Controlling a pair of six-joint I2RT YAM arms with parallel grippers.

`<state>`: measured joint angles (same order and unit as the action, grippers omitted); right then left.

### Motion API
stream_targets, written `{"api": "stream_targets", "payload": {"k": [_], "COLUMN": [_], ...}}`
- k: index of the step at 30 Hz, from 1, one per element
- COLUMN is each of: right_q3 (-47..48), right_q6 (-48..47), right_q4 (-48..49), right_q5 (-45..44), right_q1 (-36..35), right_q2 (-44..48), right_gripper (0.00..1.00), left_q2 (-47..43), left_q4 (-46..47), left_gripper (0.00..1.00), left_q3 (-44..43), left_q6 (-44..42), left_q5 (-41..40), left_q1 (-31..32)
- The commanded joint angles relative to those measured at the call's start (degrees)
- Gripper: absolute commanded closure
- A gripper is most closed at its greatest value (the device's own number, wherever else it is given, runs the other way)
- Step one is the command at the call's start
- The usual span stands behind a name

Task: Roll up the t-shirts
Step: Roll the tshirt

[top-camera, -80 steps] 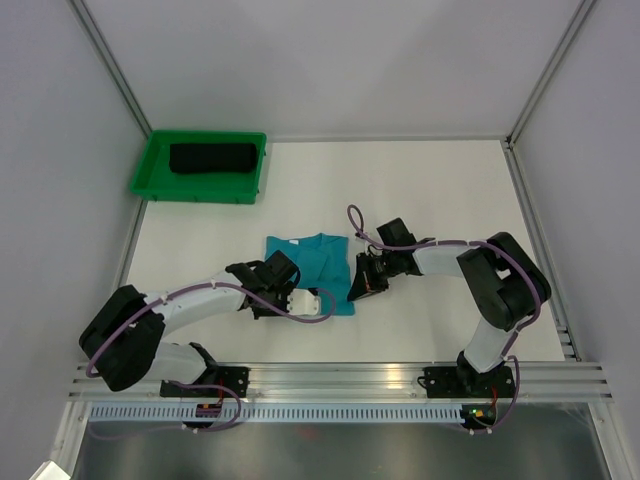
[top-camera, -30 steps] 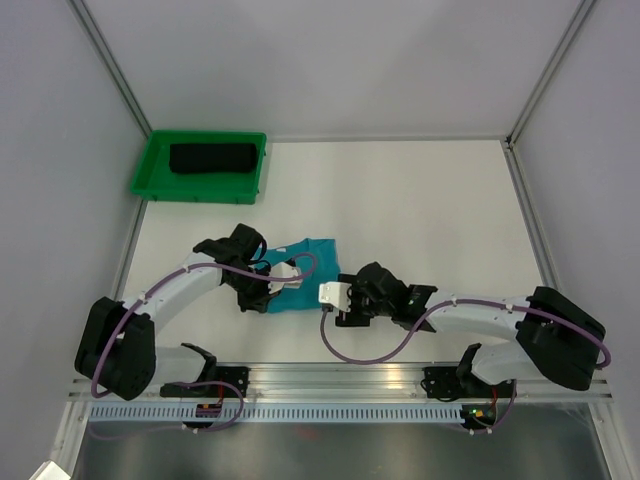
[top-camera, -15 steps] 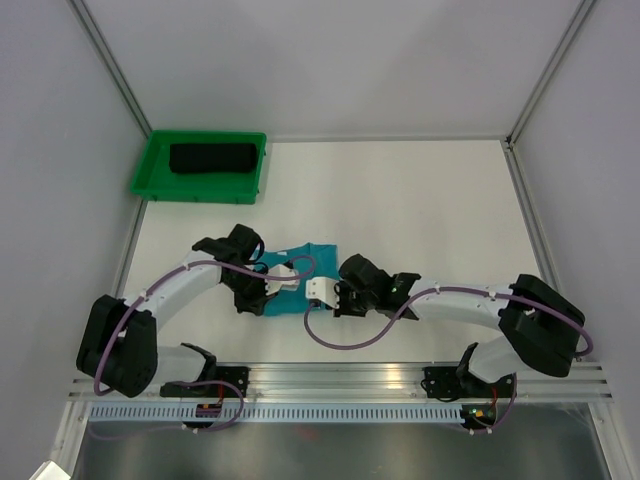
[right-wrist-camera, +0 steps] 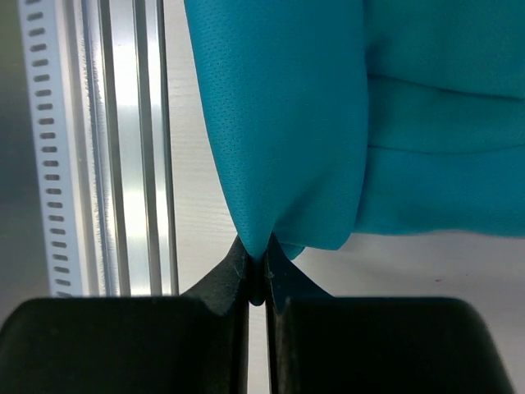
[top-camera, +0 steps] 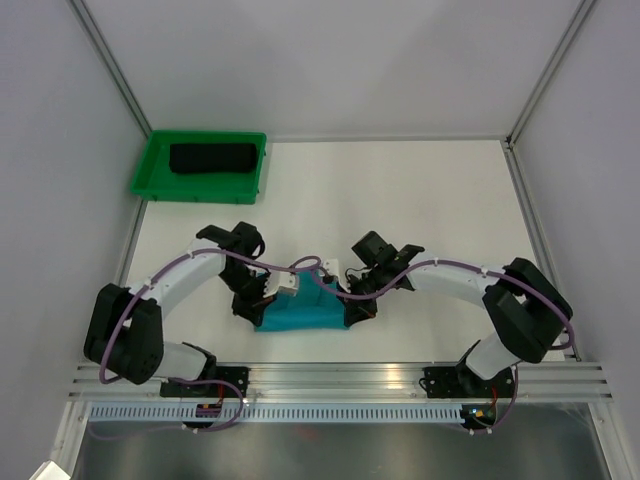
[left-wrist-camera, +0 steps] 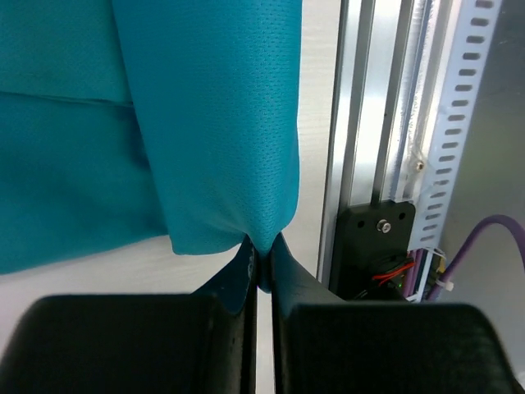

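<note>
1. Near edge. The slotted aluminium rail [top-camera: 340, 378] runs along the near side of the white table [top-camera: 440, 200] and carries both arm bases.

2. Work area. Just beyond the rail, between the two arms, lies the teal t-shirt [top-camera: 300, 314]. It is folded into a broad rectangle parallel to the rail. The top view gives this layout only, because both wrists cover the fingertips from above.

3. Grip detail (wrist views only).
- The left gripper [left-wrist-camera: 262, 264] has its jaws closed to a hairline gap. They pinch a corner of the teal cloth at the rectangle's left end. The fabric fans out from the pinch point in overlapping layers, and the rail shows to the right.
- The right gripper [right-wrist-camera: 257, 275] is closed in the same way on the cloth corner at the rectangle's right end. The rail shows to the left.

4. Far left corner (top view only). The green plastic tray [top-camera: 150, 172] sits well apart from the arms. The black t-shirt [top-camera: 212, 158] lies inside it as a rolled bundle, lengthwise along the tray.
</note>
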<state>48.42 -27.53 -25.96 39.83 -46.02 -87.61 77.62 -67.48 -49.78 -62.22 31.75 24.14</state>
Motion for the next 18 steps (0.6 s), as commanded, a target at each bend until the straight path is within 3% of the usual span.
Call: {"api": "stream_targets", "payload": {"k": [1,4,5,8,12,15,16,18], "right_q3": [1.85,1.94,2.11,3.77,4.13,4.66,4.84,5.54], "right_q6": [2.21,7.39,9.4,12.32,12.67,12.68,12.5,11.8], "right_q4": [-2.62,2.03,2.83,4.25,4.51,4.25,3.99,2.76], "right_q5": [11.14,11.32,11.58,12.02,12.2,12.2,12.11,12.28], "right_q1": [2.6,4.27,4.71,6.2,6.21,6.29,6.29,6.29], "right_q2": [-3.69,-5.46,-5.9,-7.65,-7.92,-7.92,-8.1,-8.28], "right_gripper": [1.0,1.0,1.0,1.0,1.0,1.0,1.0,1.0], "left_q2": [3.66,7.97,8.76,6.08,2.98,2.53,2.71,3.41], "left_q4": [-3.71,-1.6,-1.25,1.64,4.72,8.59,8.68,8.77], "left_gripper": [0.95,0.84,0.68,0.39,0.32,0.32,0.34,0.46], "left_q3": [-4.09,-5.68,-5.85,-5.16,-3.58,-1.55,-1.2,-1.11], "left_q6": [-3.09,-0.37,0.68,2.97,5.16,7.8,7.9,8.42], "left_q5": [4.72,5.43,5.52,6.3,7.89,6.58,6.4,5.61], "left_q1": [-0.94,-3.04,-4.27,-5.07,-5.07,-4.98,-4.98,-4.98]}}
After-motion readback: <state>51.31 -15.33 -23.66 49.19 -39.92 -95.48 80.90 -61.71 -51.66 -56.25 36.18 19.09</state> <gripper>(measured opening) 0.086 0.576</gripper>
